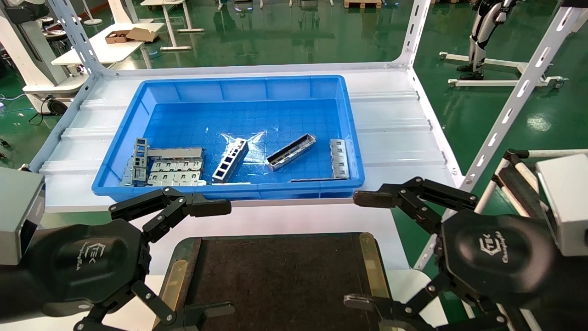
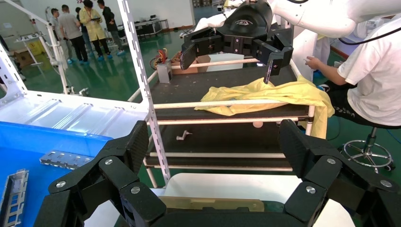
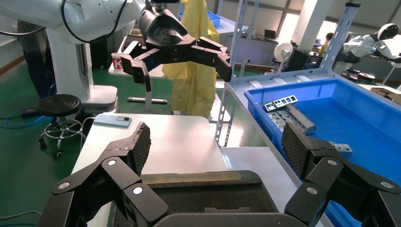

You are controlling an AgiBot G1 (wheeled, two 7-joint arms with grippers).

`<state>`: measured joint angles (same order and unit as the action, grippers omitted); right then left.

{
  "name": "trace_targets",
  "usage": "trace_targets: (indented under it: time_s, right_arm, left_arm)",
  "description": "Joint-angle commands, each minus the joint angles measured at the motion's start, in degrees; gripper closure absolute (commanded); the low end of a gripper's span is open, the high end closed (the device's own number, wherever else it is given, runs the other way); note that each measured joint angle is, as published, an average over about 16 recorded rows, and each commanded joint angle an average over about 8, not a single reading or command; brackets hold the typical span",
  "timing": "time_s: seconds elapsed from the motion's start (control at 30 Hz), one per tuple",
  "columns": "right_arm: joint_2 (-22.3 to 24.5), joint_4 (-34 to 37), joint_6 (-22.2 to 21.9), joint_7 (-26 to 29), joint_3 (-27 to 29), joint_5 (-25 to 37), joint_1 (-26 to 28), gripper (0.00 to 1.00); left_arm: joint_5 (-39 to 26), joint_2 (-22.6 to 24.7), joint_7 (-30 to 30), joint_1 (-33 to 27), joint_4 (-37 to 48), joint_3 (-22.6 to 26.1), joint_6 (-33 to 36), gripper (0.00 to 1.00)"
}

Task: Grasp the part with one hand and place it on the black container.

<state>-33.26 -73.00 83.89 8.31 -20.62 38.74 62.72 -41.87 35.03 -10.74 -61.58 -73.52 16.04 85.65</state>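
Both grippers are released, holding nothing. Part [image 1: 291,152] lies in the blue bin [image 1: 138,103], at 11 o'clock from the right gripper [image 1: 363,250], long axis toward 2 o'clock. Right gripper is nearer than left gripper [image 1: 220,259]. Black tray [image 1: 280,276] lies between them.

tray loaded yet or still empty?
Empty. The tray shows only bare felt; the part lies in the blue bin. Both grippers hold nothing.

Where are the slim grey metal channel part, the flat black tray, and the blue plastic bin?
Slim grey metal channel part [image 1: 291,152]: head view, mid-length.
Flat black tray [image 1: 280,276]: head view, bare felt surface.
Blue plastic bin [image 1: 243,87]: head view, far wall.
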Motion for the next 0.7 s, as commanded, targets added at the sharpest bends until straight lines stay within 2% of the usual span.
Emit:
trace_targets:
  time_s: [0.03,0.7]
  right_arm:
    - [0.00,0.00,0.00,0.00,0.00,0.00,0.00,0.00]
    - [0.00,0.00,0.00,0.00,0.00,0.00,0.00,0.00]
  left_arm:
    - [0.00,0.00,0.00,0.00,0.00,0.00,0.00,0.00]
    - [0.00,0.00,0.00,0.00,0.00,0.00,0.00,0.00]
